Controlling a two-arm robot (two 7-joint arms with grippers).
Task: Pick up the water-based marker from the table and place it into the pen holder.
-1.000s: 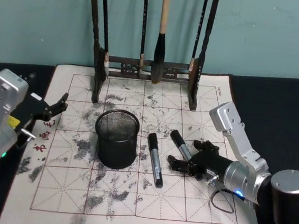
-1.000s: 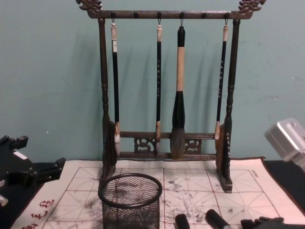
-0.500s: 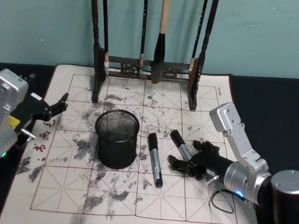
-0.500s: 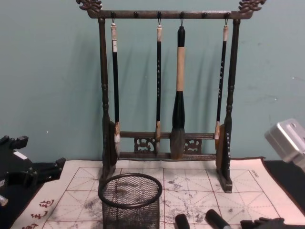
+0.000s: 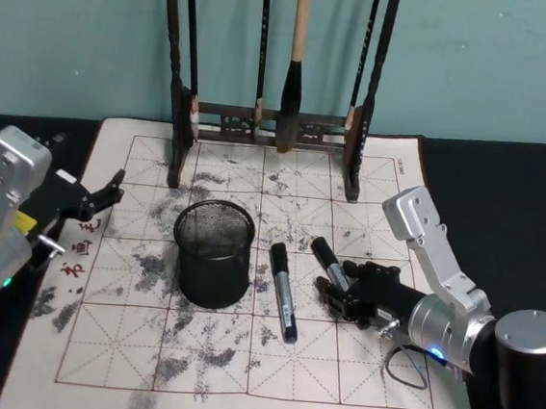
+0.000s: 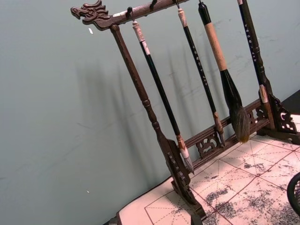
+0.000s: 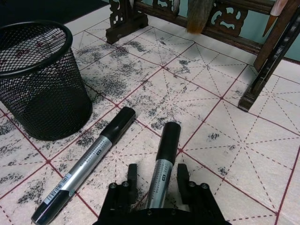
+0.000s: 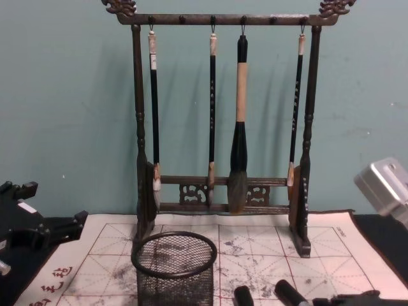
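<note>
Right gripper (image 7: pixel 157 169) is low over the mat (image 5: pixel 124 345), right of centre, jaws apart and straddling the marker (image 7: pixel 164 152). The right pad looks almost on the barrel and the left pad shows a gap, so no clamp yet.

The marker lies flat, black cap pointing far towards the rack (image 5: pixel 271 125), grey barrel running back under the wrist. The other marker (image 5: pixel 284 294) lies just left of it, apart, and the holder (image 5: pixel 210 278) stands upright left of both.

Handling, my read: light, stiff plastic tube with a smooth round barrel, so it will roll on the mat if one pad lands first, and may pivot in the jaws. The hold is on the grey barrel just behind the cap, which is good (the cap could pull off). Close square across the barrel and centre it first.

The mesh holder looks light too, so a bump could shift it.

Left gripper (image 5: pixel 99 199) sits parked at the mat's left edge, jaws apart.
</note>
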